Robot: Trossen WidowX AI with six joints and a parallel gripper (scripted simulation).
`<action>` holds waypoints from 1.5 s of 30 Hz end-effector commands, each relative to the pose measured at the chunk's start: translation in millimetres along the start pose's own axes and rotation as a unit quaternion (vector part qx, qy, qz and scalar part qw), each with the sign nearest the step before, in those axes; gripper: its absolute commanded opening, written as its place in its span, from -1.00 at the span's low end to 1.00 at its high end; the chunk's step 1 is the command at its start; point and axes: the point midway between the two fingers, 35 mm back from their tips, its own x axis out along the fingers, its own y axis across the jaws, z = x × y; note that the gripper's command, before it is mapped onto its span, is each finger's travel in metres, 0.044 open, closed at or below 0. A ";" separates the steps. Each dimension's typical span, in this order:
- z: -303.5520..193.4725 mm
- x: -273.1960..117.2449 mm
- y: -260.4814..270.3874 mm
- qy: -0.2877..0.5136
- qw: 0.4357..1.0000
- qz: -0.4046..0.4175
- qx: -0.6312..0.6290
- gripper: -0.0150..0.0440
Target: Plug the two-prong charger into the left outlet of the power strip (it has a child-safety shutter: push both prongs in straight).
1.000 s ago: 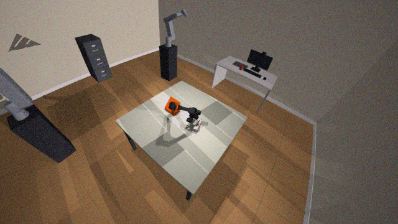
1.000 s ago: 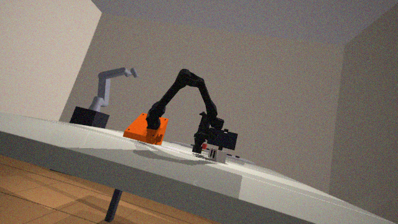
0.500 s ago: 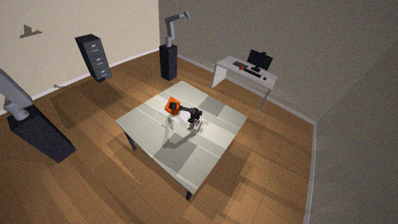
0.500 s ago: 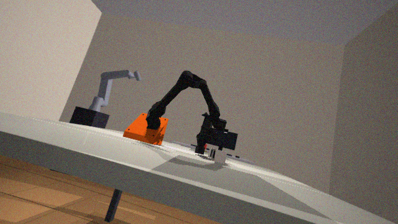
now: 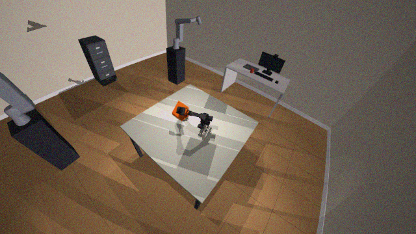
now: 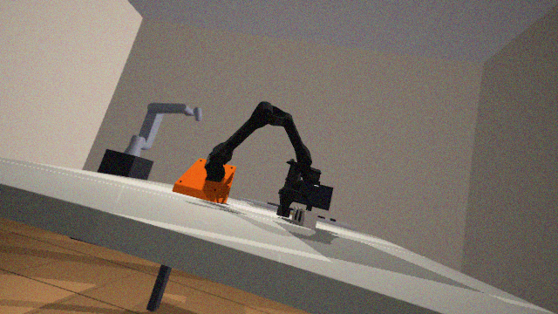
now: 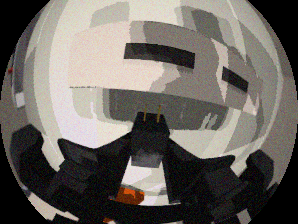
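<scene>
The arm's orange base [image 5: 178, 114] [image 6: 196, 185] stands on the worktop [image 5: 195, 192] [image 6: 131, 214]. To its right, the claw [image 5: 202, 127] [image 6: 285, 214] [image 7: 148, 135] grips the dark charger [image 7: 150, 131], brass prongs [image 7: 152, 114] bare and pointing at the pale power strip [image 5: 205, 130] [image 6: 307, 219] [image 7: 100, 62]. The wrist view shows the strip slanting relative to the prongs; pushing on at that skew could load one prong first, leaving the shutter closed. Excess force might then twist the charger between the fingers or shove the strip away.
</scene>
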 end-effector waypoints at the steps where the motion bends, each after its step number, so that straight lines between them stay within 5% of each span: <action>1: 3.5 0.6 1.2 0.001 1.000 0.000 -0.004 -0.49; 45: 11.9 -0.3 1.2 0.001 1.000 0.000 -0.004 -0.49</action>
